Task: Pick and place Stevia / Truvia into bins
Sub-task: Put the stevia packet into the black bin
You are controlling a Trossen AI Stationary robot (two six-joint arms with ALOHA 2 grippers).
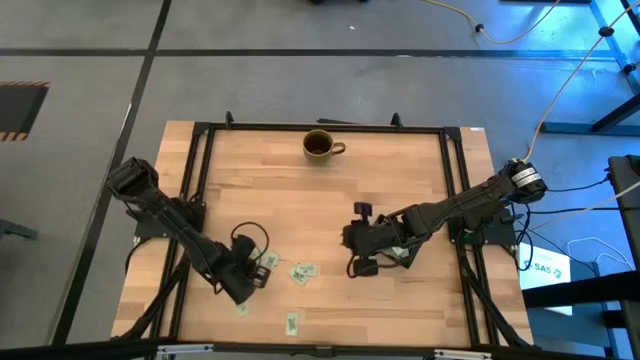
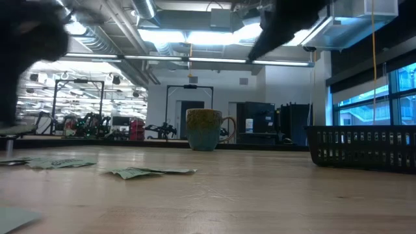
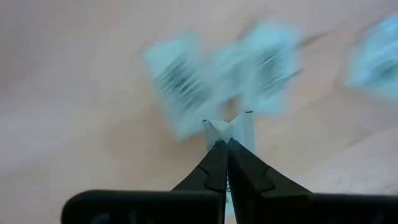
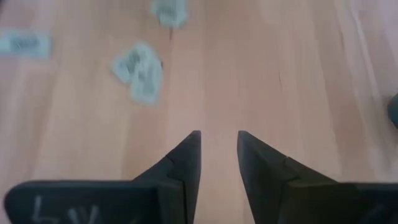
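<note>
A: What is recorded for the left hand?
B: Its fingers are pressed together on a pale sachet, which is pinched by one edge. The hand is placed over the worktop near its front left part, among the scattered sachets. More sachets are seen blurred on the wood just beyond the fingertips.

A: And the right hand?
B: Its fingers are held apart, with nothing between them. It is positioned over bare wood right of the worktop's middle, well apart from the loose sachets.

A: Where is the tray located?
B: In the low view a black tray with mesh walls is seen standing on the worktop at the right side. In the high view it is hidden under the right arm, so its exact place cannot be told.

A: What else is noted on the worktop?
B: A green mug is stood upright near the far edge, well apart from both hands. A single sachet is laid close to the front edge.
</note>
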